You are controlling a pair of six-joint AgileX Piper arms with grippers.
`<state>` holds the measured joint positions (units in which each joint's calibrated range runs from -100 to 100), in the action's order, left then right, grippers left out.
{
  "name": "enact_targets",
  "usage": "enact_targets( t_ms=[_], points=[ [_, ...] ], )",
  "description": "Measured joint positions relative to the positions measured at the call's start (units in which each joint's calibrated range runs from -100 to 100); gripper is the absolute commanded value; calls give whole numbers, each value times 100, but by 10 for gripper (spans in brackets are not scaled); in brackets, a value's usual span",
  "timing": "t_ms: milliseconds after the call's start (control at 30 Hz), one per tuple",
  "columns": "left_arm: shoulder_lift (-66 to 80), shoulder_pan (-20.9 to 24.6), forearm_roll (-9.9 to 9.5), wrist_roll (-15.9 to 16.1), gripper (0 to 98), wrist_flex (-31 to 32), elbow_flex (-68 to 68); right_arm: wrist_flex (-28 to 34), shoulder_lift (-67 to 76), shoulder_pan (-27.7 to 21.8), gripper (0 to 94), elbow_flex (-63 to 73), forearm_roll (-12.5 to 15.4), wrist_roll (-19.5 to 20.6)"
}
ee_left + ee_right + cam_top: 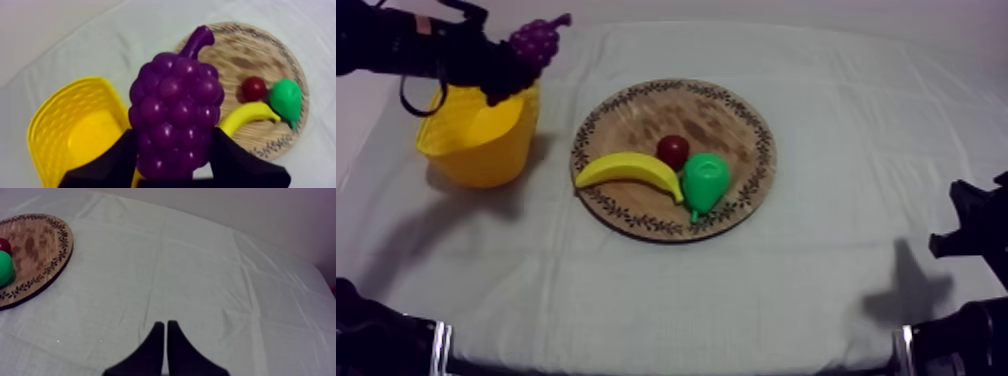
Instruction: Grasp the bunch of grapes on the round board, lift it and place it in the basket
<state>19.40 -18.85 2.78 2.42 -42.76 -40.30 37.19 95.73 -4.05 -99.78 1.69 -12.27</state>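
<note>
My left gripper [514, 72] is shut on the purple bunch of grapes [536, 42], held in the air over the far rim of the yellow basket [479, 135] at the table's left. From the left wrist the grapes [174, 107] hang between my two black fingers [120, 157], with the basket [75, 130] just beside and below them. The round wooden board [673, 157] lies mid-table and carries a banana [628, 171], a green pear [705, 183] and a small red fruit [673, 151]. My right gripper [165, 330] rests shut over bare cloth, the board's edge [47, 253] far off to its side.
The right arm [976, 235] sits low at the table's right edge. Grey-white cloth [836, 120] covers the table between the board and that arm.
</note>
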Motion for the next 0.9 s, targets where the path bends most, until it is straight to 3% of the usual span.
enact_targets(
  t_ms=[333,633,900],
  points=[
    [112,786,-31,-398,374,-468,-457,0,0,0,5,0,0,0],
    [-347,1069,-278,-856,376,-742,-18,0,0,0,5,0,0,0],
    [-1207,1042,-657,-1020,377,-1288,798,0,0,0,5,0,0,0]
  ],
)
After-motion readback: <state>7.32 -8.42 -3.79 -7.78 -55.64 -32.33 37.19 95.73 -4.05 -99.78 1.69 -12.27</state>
